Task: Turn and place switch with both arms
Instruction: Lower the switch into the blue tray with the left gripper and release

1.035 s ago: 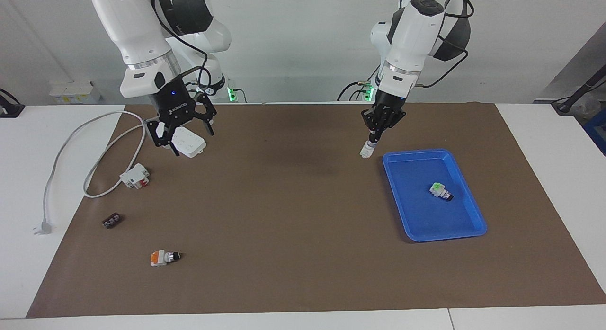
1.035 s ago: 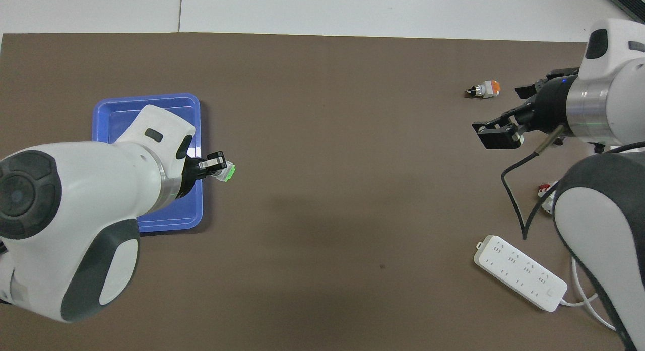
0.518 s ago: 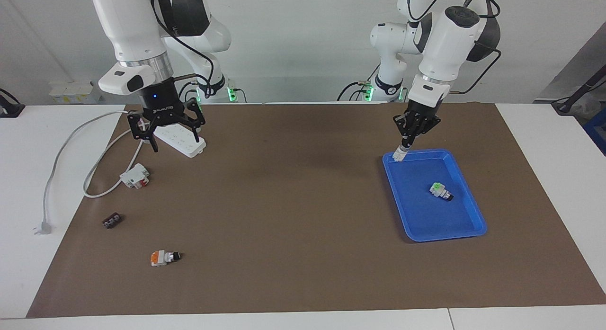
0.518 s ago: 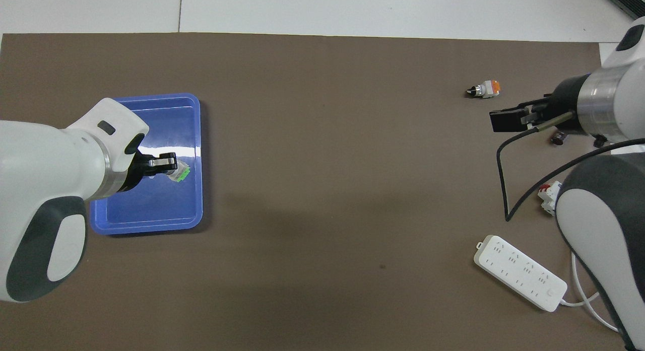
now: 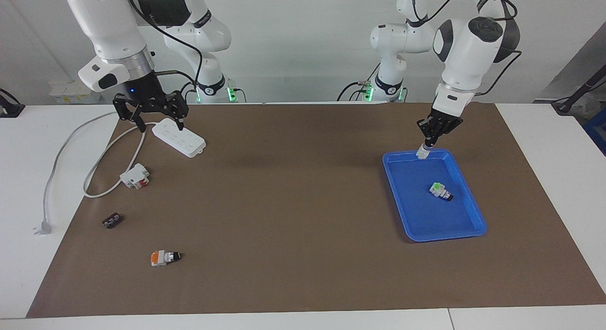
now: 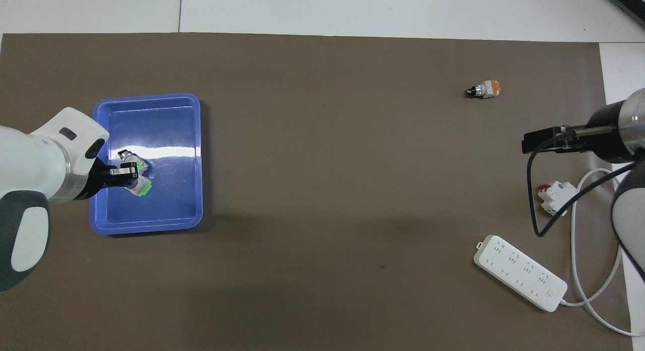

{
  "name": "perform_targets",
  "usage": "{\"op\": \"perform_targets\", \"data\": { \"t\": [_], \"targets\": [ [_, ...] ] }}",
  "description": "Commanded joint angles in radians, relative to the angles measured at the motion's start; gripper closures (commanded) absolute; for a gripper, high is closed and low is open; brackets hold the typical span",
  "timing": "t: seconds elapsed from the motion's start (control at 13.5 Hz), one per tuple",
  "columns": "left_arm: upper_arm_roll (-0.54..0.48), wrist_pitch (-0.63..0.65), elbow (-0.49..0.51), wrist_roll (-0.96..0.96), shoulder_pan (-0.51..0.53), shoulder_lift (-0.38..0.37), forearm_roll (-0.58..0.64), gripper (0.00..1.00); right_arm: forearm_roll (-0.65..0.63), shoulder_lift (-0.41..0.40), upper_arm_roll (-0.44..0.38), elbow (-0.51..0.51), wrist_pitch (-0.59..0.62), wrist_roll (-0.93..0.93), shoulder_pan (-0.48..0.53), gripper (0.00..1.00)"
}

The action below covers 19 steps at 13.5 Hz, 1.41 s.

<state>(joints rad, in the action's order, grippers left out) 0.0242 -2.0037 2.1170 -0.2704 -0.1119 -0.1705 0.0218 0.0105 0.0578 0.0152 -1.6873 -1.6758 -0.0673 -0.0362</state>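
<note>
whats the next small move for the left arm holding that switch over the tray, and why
Probably lower it straight down, then let go. The left gripper is shut on a switch hanging above the blue tray, clear of the switch already lying in the tray. The right gripper waits open over the brown mat.

I see the switch point(image 5: 422, 153) hanging green block down over the blue tray, pinched in my left gripper point(image 5: 429, 144).
</note>
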Motion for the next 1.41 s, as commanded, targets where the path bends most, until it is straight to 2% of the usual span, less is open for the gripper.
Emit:
{"op": "perform_targets", "data": {
  "t": [0.0, 0.15, 0.44, 0.52, 0.59, 0.81, 1.11, 1.33],
  "targets": [
    [0.011, -0.05, 0.087, 0.025, 0.035, -0.034, 0.018, 1.0, -0.024, 0.025, -0.003, -0.006, 0.068, -0.049, -0.005, 0.0],
    [0.01, -0.098, 0.126, 0.027, 0.04, -0.027, 0.018, 1.0, -0.024, 0.023, -0.003, -0.006, 0.07, -0.048, 0.006, 0.0],
    [0.011, -0.102, 0.106, 0.03, 0.063, -0.014, 0.018, 1.0, -0.067, 0.014, -0.001, 0.001, 0.067, -0.045, -0.001, 0.0],
    [0.011, -0.093, 0.085, 0.033, 0.063, -0.001, 0.018, 0.92, -0.067, 0.014, -0.001, 0.001, 0.064, -0.045, -0.002, 0.0],
    [0.013, -0.084, 0.066, 0.033, 0.061, 0.005, 0.018, 0.92, -0.067, 0.011, -0.001, 0.003, 0.056, -0.043, -0.001, 0.0],
    [0.013, -0.078, 0.049, 0.031, 0.061, 0.017, 0.017, 1.0, -0.053, 0.011, 0.0, 0.003, 0.057, -0.043, -0.001, 0.0],
    [0.011, -0.118, 0.011, 0.02, 0.063, 0.06, 0.006, 1.0, -0.047, 0.016, 0.002, -0.003, 0.074, -0.037, 0.004, 0.0],
    [0.011, -0.232, 0.011, -0.012, 0.063, 0.135, 0.004, 1.0, -0.047, 0.017, 0.0, -0.005, 0.08, -0.034, 0.004, 0.0]
  ]
}}
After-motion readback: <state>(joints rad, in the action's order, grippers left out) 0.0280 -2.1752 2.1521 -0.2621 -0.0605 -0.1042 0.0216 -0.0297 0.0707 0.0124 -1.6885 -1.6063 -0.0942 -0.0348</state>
